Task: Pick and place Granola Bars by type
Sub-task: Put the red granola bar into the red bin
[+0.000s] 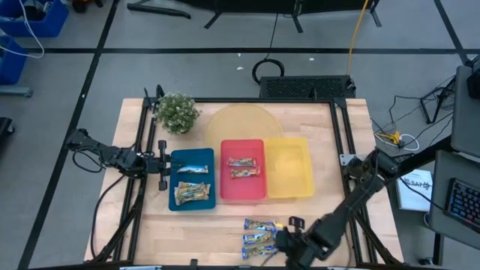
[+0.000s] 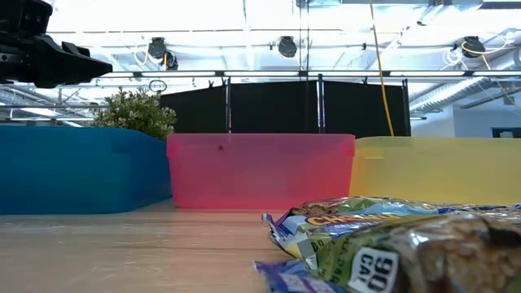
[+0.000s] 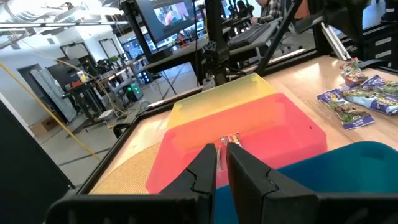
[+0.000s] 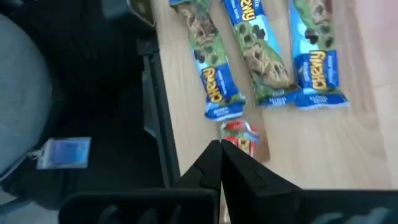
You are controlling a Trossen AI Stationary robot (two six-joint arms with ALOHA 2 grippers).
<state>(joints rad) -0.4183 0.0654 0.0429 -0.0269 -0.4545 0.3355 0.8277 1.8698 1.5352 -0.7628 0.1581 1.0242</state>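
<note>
Right gripper (image 4: 220,149), fingers together and holding nothing, hangs over the surface (image 1: 187,225) near its front edge beside three blue bars (image 4: 249,43). Left gripper (image 3: 221,151), slightly open, sits by the blue tray (image 1: 171,201). Further bars lie in the blue and red trays (image 1: 225,191).

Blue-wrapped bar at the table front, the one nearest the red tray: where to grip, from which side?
Blue-wrapped bar: probably from straight above, closing across its narrow width at mid-length. It lies flat on the table, with bare wood along its tray-facing side.
</note>
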